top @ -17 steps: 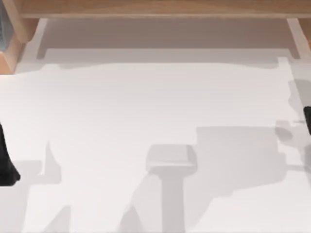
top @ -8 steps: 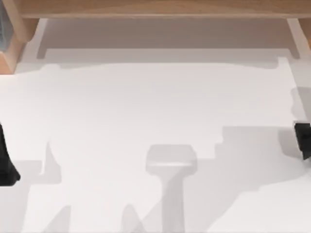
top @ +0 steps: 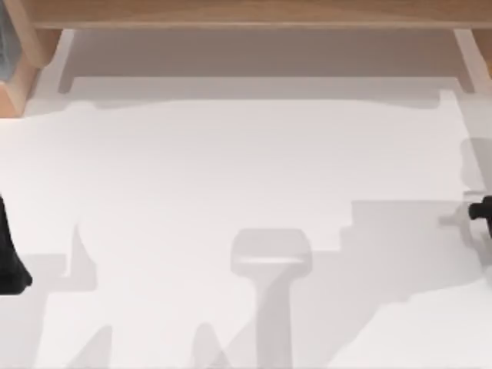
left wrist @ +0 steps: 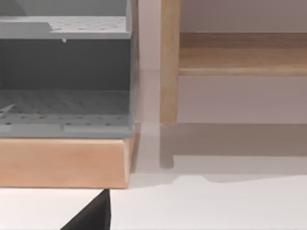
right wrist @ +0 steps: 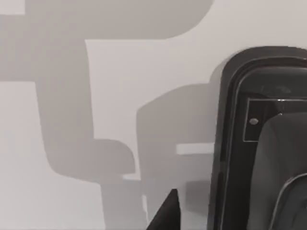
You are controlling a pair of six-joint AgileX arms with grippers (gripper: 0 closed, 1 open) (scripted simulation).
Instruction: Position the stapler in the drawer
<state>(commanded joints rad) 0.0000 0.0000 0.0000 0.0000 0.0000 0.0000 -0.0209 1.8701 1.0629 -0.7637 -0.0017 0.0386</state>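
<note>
Motion shows at the top view's right edge: the right pincer (top: 483, 209) has shifted slightly upward there, close to the dark stapler (right wrist: 261, 143) on the table (top: 246, 154), so a grasp looks near. The left pincer (top: 11, 257) sits parked at the left edge, facing the drawer (left wrist: 64, 160). Whether either pincer is spread or pressed together, I cannot tell.

A: Where does the top view sit?
B: High above the white table (top: 231, 154), looking straight down; the wooden frame (top: 246, 14) runs along the frame's upper edge.

A: And the left wrist view?
B: Low and close, facing level toward the wooden frame (left wrist: 170, 62) and a grey perforated shelf unit (left wrist: 64, 76) in its upper left. It shares that wood with the top view.

A: The right wrist view?
B: Very near the table (right wrist: 120, 72), pointing down; it shares the white surface and shadows.
</note>
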